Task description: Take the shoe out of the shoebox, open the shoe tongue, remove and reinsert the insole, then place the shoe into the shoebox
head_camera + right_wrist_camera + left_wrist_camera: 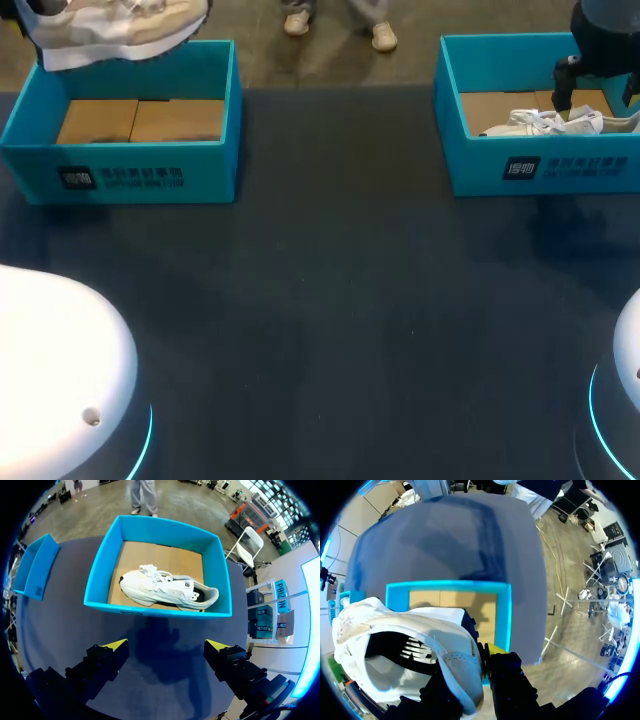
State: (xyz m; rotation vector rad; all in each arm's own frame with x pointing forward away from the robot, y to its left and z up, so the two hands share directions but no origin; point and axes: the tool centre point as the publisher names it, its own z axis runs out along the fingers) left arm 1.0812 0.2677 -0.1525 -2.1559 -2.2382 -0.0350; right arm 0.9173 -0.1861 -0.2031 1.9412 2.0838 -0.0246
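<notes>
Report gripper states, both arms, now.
Left gripper: shut on the white shoe, held above the left shoebox.
Right gripper: open, holding nothing.

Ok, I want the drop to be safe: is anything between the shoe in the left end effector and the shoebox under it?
Nothing visible is. The shoe hangs in the left end effector above the open shoebox. The part of the box's cardboard floor that shows is bare, but the shoe hides the rest.

Shoe (pixel 451 645) white mesh cloth; shoebox (pixel 503 611) matt blue cardboard; table (pixel 455 540) matt dark
</notes>
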